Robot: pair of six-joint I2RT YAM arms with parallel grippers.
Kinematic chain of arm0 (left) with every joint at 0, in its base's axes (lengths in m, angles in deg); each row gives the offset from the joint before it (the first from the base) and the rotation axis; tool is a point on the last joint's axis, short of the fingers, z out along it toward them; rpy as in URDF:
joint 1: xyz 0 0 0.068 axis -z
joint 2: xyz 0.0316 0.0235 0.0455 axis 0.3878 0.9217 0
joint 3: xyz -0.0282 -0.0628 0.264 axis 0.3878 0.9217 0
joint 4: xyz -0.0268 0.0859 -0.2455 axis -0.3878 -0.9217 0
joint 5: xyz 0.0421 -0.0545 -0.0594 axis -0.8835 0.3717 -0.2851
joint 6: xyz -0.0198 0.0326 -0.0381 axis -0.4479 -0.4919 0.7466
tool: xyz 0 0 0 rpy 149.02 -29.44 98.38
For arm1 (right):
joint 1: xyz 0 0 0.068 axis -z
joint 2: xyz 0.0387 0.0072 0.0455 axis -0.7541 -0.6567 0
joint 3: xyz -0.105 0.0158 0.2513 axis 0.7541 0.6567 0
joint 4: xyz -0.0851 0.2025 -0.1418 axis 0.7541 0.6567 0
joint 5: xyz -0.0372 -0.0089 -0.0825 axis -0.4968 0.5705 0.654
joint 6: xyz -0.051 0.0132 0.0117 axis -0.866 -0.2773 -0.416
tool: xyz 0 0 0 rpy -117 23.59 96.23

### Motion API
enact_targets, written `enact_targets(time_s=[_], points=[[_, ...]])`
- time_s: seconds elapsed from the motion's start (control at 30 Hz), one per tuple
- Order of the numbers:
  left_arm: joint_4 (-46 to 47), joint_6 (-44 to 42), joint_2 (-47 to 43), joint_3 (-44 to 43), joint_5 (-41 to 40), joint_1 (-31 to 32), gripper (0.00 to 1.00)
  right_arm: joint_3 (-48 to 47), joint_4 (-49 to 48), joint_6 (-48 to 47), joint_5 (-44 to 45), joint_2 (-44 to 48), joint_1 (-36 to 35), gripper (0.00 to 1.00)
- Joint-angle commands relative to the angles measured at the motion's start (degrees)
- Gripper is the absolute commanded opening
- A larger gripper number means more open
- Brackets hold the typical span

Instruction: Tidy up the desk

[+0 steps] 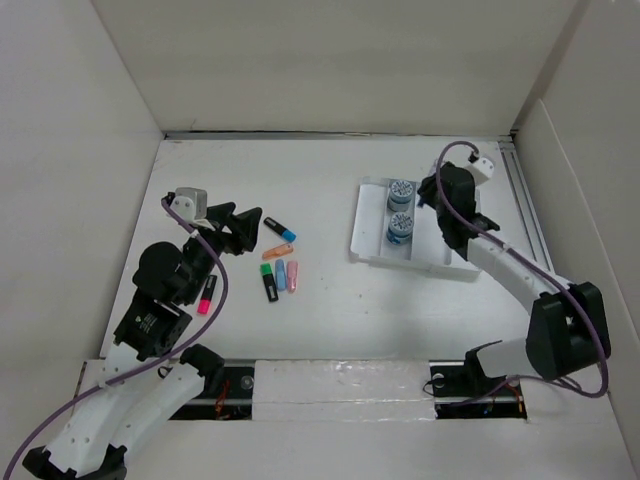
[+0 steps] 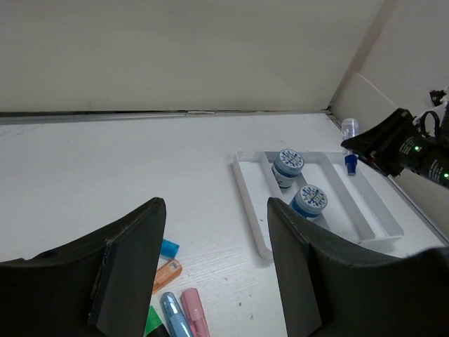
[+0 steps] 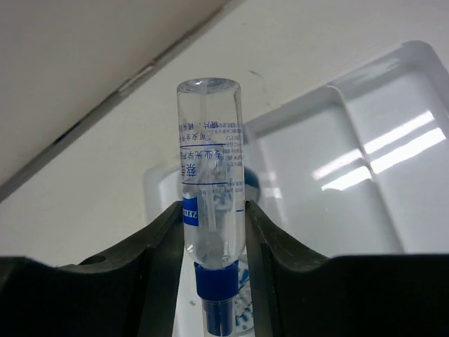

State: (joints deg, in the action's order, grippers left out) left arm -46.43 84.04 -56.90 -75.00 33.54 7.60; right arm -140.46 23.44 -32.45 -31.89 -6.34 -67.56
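Bottle (image 3: 210, 168), clear, cylindrical, apparently plastic, sits pinched in right claw (image 3: 212, 214).

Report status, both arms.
Left gripper open, near markers. Right gripper shut on bottle, above tray. Desk not yet sorted. Nothing blocking.

Two blue-lidded jars (image 1: 401, 192) stand in one compartment of a white plastic tray (image 1: 367, 228), coloured markers (image 1: 279, 262) lie clustered well apart, and a clear bottle (image 3: 210, 203) hangs cap-down above the tray.
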Motion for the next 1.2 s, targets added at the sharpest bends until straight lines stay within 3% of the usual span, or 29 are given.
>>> enact_targets(time_s=[0.0, 0.23, 0.3, 0.33, 0.43, 0.5, 0.57, 0.6, 0.63, 0.67, 0.73, 0.77, 0.9, 1.0, 1.03, 1.1, 1.17], points=[[2.5, 0.5, 0.7, 0.1, 1.3, 0.3, 0.55, 3.0, 0.4, 3.1, -7.6, -4.0, 3.5, 0.05], [2.5, 0.4, 0.6, 0.3, 1.0, 0.3, 0.55, 2.8, -0.3, 4.9, -8.6, -9.4, 8.0, 0.15], [2.4, 0.3, 0.4, 0.1, 0.6, 0.3, 0.55, 2.9, -0.5, 5.9, -9.1, -9.4, 10.0, 0.31], [2.4, 0.4, 0.6, 0.1, 0.6, 0.3, 0.55, 3.1, -1.3, 6.0, -9.3, -9.2, 10.0, 0.53], [2.3, 0.4, 0.9, 0.0, 1.2, 0.3, 0.55, 2.8, -1.2, 6.0, -9.0, -7.7, 10.0, 0.81], [2.5, 0.3, 0.8, 0.0, 0.9, 0.3, 0.55, 2.9, -1.2, 5.8, -8.0, -6.3, 7.6, 0.85], [2.4, 0.2, 0.9, 0.0, 0.6, 0.3, 0.55, 4.2, -3.3, 4.2, -7.4, -3.5, 4.7, 0.8], [2.3, 0.2, 0.9, 0.0, 0.7, 0.3, 0.55, 4.6, -4.6, 3.3, -9.3, -2.8, 2.9, 0.71], [2.4, 0.4, 0.9, 0.0, 0.7, 0.3, 0.55, 5.0, -6.3, 1.6, -10.4, -2.4, -0.9, 0.43], [2.4, 0.4, 0.6, 0.0, 0.8, 0.3, 0.55, 4.9, -7.0, 0.9, -11.7, -2.6, -3.2, 0.28], [2.4, 0.3, 0.6, 0.0, 0.0, 0.3, 0.55, 3.0, -7.7, -0.9, -16.7, -4.4, -10.3, 0.09], [2.3, 0.3, 0.7, 0.0, -0.3, 0.3, 0.54, 1.6, -7.2, -1.3, -18.1, -7.3, -13.0, 0.08], [2.3, 0.5, -0.4, 0.3, -2.2, 0.3, 0.54, -6.3, -2.4, -4.4, -17.7, -15.8, -26.1, 0.16], [1.9, 0.7, -1.1, 0.4, -4.6, 0.3, 0.52, -11.8, 1.3, -5.2, -13.7, -21.8, -33.6, 0.39], [1.9, 0.8, -1.2, 0.3, -4.8, 0.3, 0.52, -12.8, 1.9, -5.3, -12.8, -23.3, -34.9, 0.55], [2.1, 0.9, -1.9, 0.5, -5.2, 0.3, 0.52, -15.5, 2.2, -5.4, -11.1, -27.1, -37.4, 0.64], [2.3, 0.8, -1.8, 0.7, -5.2, 0.3, 0.52, -17.6, 4.6, -5.1, -10.3, -29.5, -38.5, 0.66]])
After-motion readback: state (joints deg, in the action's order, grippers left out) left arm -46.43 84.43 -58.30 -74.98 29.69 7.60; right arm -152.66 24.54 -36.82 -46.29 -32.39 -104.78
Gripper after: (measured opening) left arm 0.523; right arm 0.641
